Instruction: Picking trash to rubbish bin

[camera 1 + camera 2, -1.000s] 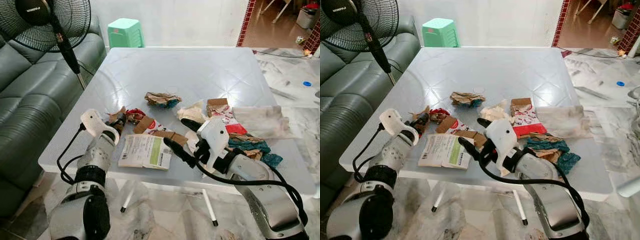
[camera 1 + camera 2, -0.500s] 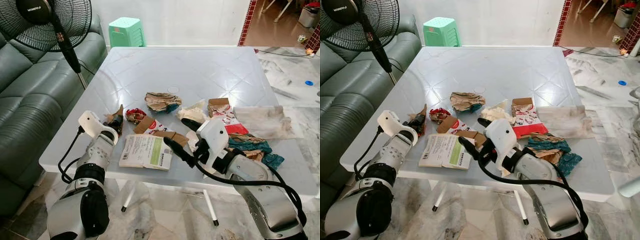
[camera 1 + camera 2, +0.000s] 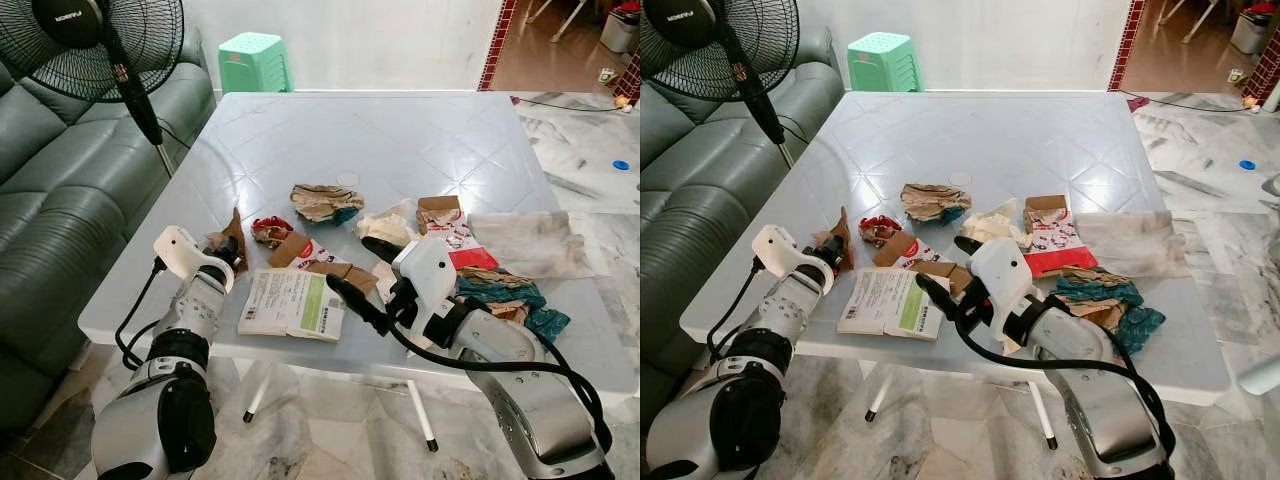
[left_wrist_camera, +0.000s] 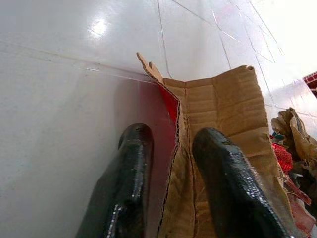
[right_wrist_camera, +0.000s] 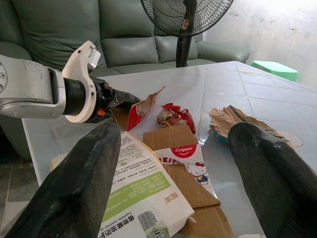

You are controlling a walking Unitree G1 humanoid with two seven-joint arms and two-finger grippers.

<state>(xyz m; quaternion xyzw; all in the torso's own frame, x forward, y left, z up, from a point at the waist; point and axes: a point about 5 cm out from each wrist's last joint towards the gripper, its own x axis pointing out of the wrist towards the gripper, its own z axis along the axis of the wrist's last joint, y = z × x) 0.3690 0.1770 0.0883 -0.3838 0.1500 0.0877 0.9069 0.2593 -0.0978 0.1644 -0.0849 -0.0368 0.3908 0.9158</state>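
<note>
Trash lies scattered on the pale grey table [image 3: 380,140]. My left gripper [image 3: 231,256] is near the table's front left, open around a torn brown cardboard piece [image 3: 233,232] with a red inner face, standing upright on the surface. In the left wrist view the cardboard piece [image 4: 223,99] stands between the two black fingers [image 4: 131,163]. My right gripper [image 3: 365,275] hovers open over a white leaflet [image 3: 292,302] and a flattened Colgate box [image 5: 173,144], holding nothing. A red wrapper [image 3: 270,230] and crumpled brown paper [image 3: 325,200] lie just beyond.
More trash lies to the right: a white wad [image 3: 385,228], a red-and-white box [image 3: 445,225], teal scraps [image 3: 510,295], a pale bag [image 3: 525,240]. A dark sofa [image 3: 60,200] and a standing fan [image 3: 100,40] are at left. A green stool [image 3: 252,62] stands behind the table.
My left gripper has stayed low at the cardboard piece and tipped it upright, drawing slightly toward the table's front left. The right gripper has stayed in place.
</note>
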